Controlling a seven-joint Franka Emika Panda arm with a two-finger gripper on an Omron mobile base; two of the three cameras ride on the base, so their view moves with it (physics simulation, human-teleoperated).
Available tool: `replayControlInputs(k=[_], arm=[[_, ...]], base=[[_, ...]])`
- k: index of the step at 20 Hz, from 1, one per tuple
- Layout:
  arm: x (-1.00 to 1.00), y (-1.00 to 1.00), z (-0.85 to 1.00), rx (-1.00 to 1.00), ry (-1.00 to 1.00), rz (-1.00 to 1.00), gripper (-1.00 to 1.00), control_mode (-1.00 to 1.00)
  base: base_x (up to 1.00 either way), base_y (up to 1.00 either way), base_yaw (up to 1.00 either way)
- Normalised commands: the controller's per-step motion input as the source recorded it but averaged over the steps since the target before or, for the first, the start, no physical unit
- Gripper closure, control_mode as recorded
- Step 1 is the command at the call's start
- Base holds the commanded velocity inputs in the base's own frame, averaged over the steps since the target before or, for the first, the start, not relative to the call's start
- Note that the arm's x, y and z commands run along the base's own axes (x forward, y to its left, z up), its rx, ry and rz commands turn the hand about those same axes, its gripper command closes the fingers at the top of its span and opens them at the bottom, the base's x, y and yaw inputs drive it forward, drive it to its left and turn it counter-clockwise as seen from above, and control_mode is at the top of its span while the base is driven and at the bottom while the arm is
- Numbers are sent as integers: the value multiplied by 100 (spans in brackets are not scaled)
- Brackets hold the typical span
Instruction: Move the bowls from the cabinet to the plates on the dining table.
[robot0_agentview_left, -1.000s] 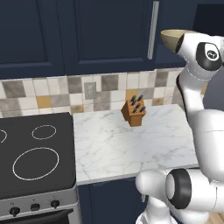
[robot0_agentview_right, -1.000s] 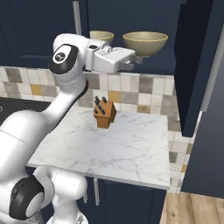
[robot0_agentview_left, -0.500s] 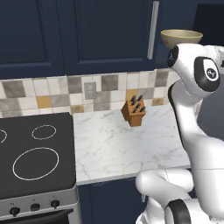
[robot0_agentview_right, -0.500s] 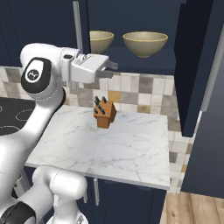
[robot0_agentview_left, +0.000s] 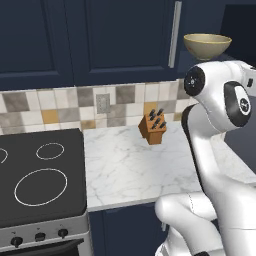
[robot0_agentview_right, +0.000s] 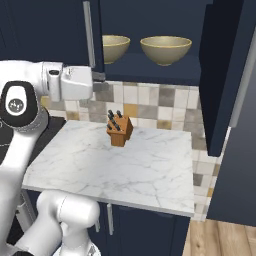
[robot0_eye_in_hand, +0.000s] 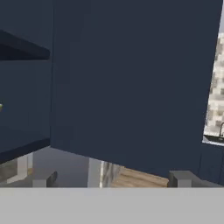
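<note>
arm: white arm (robot0_agentview_right: 30, 115) folded across the left of the right base view, forearm rising steeply, hand end by the silver handle (robot0_agentview_right: 89, 30)
gripper: gripper (robot0_eye_in_hand: 111, 181) seen from the hand view, two grey tips low at 7 and 5 o'clock, facing a flat navy door panel
fingers: fingers (robot0_eye_in_hand: 180, 177) wide apart, nothing between them
tabletop: small white marble tabletop (robot0_agentview_right: 145, 175) with grey veins, just in front of the arm; navy floor cupboards under it
stove: black stove top (robot0_agentview_left: 40, 175) with white ring marks, at 9 o'clock of the tabletop in the left base view, knobs along its front edge
knife block: brown wooden knife block (robot0_agentview_right: 119, 131), dark handles sticking up, tilted, at the back of the tabletop, near the tiles
wall: tiled strip (robot0_agentview_left: 60, 105) in beige, grey and tan behind tabletop and stove
cabinet: navy wall cabinet (robot0_agentview_right: 160, 67) above the tiles, right door swung open toward the camera at 3 o'clock, shelf exposed
bowls: two tan bowls on the cabinet shelf, upright, side by side, apart; right bowl (robot0_agentview_right: 165, 49) in full view, left bowl (robot0_agentview_right: 115, 47) partly behind the handle at 9 o'clock of it
bowl, left base view: one bowl (robot0_agentview_left: 207, 45) at 1 o'clock, above the arm's wrist
floor: wood floor (robot0_agentview_right: 220, 245) at 5 o'clock in the right base view
</note>
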Motion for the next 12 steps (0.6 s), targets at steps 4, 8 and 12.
replayControlInputs(k=[4, 8, 12], arm=[[2, 44, 0, 1, 0, 34, -100, -100], [0, 42, 0, 1, -1, 33, -100, -100], [10, 39, 0, 2, -1, 33, -100, -100]], base=[[0, 0, 0], [0, 0, 0], [0, 0, 0]])
